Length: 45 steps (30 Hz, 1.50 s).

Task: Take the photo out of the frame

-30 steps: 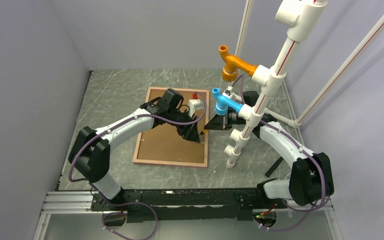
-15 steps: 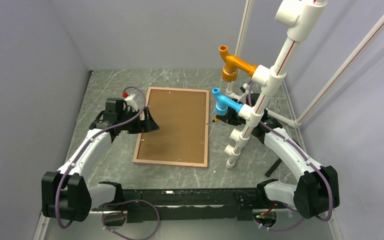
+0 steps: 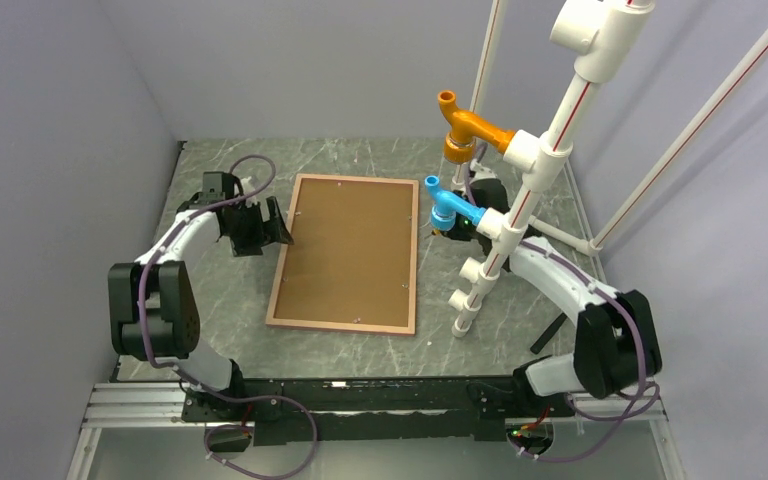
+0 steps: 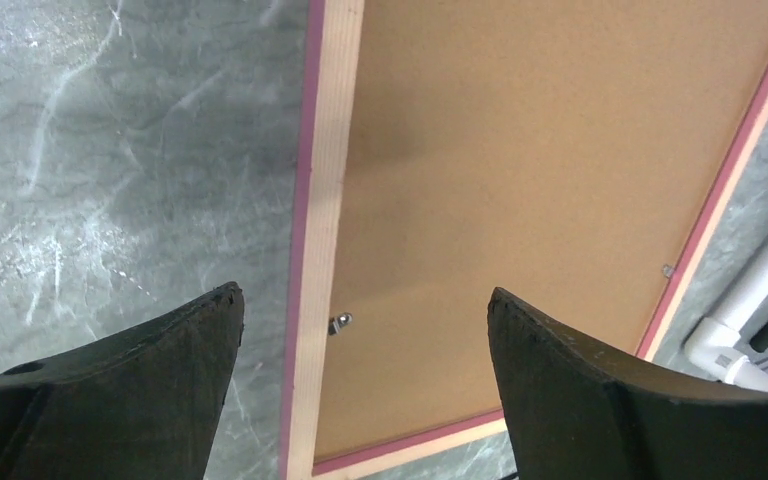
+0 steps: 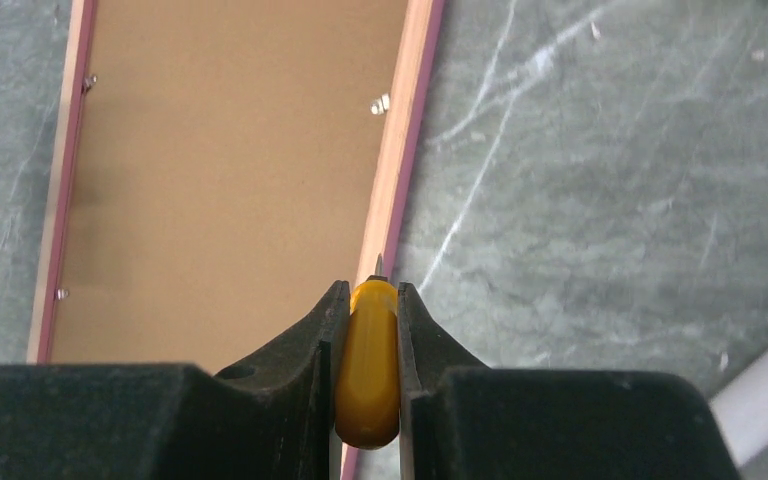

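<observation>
1. The frame (image 3: 340, 324) lies face down on the table (image 3: 220, 300), its long axis running away from the arm bases. The brown backing board (image 3: 350, 250) fills it, so the photo is hidden, presumably underneath.
2. The right gripper (image 5: 372, 290) is clamped on a yellow tool (image 5: 368, 370). The thin tip of the tool is over the frame's right long edge, and a metal tab (image 5: 380, 103) sits further ahead along that same edge.
3. The left gripper (image 4: 360, 305) is spread wide and empty, above the left long edge.
4. The right arm seems better placed: its tool needs only to travel along the edge to the tab.
</observation>
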{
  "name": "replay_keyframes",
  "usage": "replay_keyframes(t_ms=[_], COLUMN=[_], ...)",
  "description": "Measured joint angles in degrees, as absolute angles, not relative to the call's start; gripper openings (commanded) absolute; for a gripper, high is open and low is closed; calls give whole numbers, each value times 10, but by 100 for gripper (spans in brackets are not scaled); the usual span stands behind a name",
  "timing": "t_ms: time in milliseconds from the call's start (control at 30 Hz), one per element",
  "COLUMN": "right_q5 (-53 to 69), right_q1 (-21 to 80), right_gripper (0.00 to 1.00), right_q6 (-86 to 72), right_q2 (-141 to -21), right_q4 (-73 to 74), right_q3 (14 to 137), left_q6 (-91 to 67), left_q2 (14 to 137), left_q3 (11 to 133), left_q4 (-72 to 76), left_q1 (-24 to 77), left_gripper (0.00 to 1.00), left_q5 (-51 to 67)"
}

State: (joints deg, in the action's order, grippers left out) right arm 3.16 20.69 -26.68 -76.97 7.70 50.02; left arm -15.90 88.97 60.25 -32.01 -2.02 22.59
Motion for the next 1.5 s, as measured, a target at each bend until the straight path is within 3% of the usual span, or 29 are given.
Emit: replay_keyframes(t_ms=[167,600,1033,1233,1500], right_q5=[18,-10,-60,-96,-151], right_q1=[219,272,291,304,310], right_gripper=[0,0,0,0,0], right_q6=[-239,-211,-202,-199,-194], right_q2=[-830,-884,-911,-935,-967], right_q4=[77,45,-1,-5,-12], right_q3=[566,572,577,583,597], left_q6=[-140,-120,-124,-129,-129], left_q2=[917,959,1024,1030,1030], left_q3=[608,620,622,620,617], left_q4=[-324,-343,-336,-332,-328], left_q1=[-20,-22,-22,-20,-12], left_gripper=[89,83,36,22,11], left_q5=[216,166,241,259,268])
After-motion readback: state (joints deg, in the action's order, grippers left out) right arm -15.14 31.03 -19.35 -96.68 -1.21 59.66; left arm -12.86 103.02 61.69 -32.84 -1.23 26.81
